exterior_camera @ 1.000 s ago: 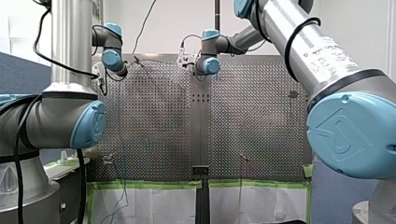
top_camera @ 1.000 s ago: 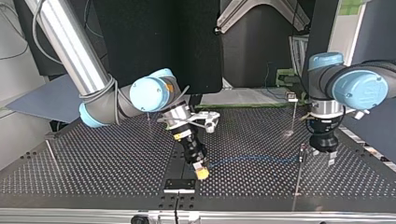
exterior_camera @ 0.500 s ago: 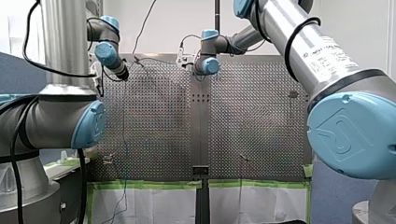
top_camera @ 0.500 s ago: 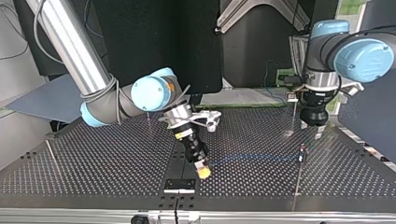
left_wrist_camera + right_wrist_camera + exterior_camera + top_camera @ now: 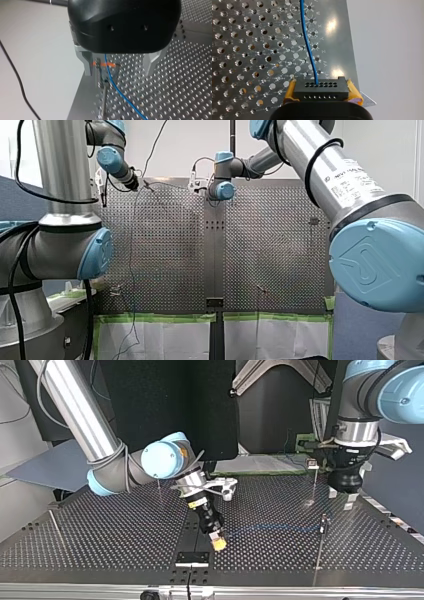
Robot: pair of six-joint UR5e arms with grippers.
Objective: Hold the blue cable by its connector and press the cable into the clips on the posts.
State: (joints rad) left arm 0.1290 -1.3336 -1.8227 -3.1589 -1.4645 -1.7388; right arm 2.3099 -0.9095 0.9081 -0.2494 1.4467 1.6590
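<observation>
My right gripper (image 5: 217,543) pinches the connector (image 5: 320,90) to steer the blue cable (image 5: 308,42); my left gripper (image 5: 118,66) hangs spread over the front view's far-left post (image 5: 103,100).

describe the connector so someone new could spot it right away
In the top view, follow my right arm down to the right gripper low at the perforated table's middle. Pinched between its yellow pads is the connector, a small black block with rows of tiny holes. Unlike anything nearby, the blue cable runs out of its face.
</observation>
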